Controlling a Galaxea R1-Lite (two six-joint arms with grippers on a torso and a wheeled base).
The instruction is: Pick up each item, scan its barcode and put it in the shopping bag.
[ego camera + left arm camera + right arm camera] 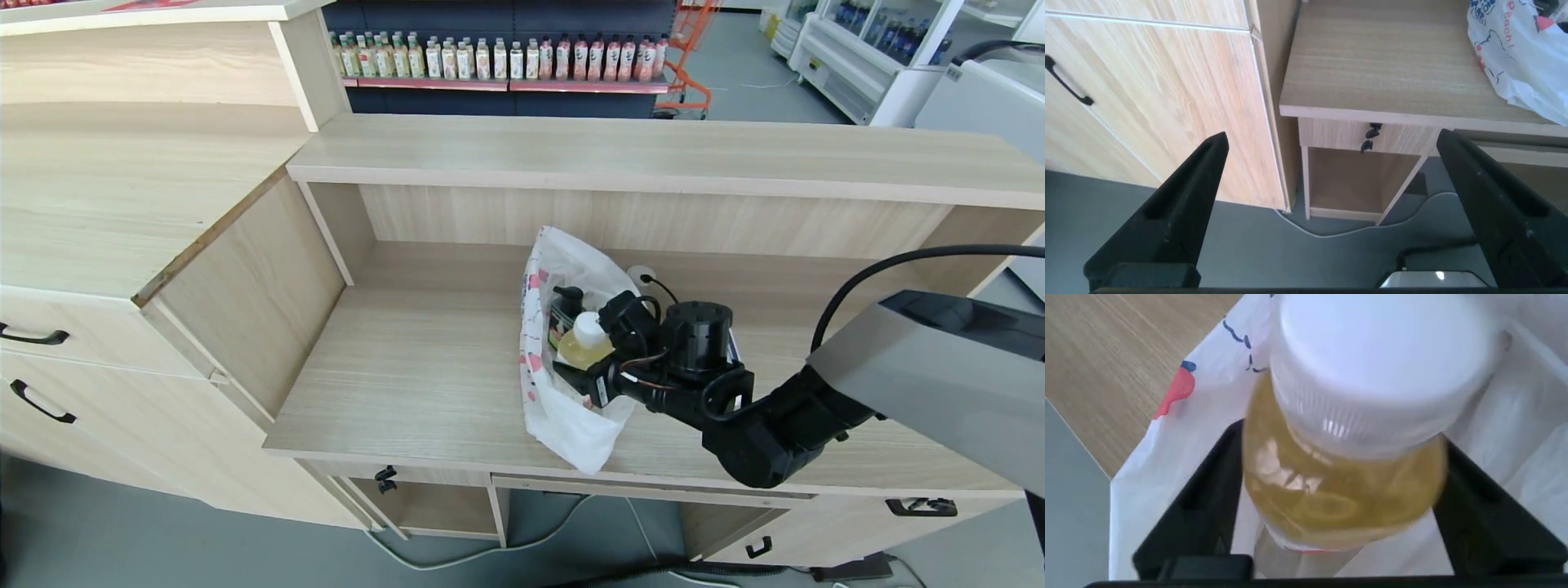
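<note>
Closest in, the left gripper is hanging high over the grey floor, just in front of the worktop's front edge. Its fingers are spread wide with nothing between them. Next to it there's a wooden cabinet with black drawer handles.

Up on the worktop, the right gripper is letting go of a bottle of yellow liquid with a white cap, one finger on each side. The bottle is right in the mouth of the shopping bag, with white plastic all around it. A dark pump bottle is already in the bag, just behind the yellow one.

Way back, past the worktop, there's a store shelf lined with drink bottles.
</note>
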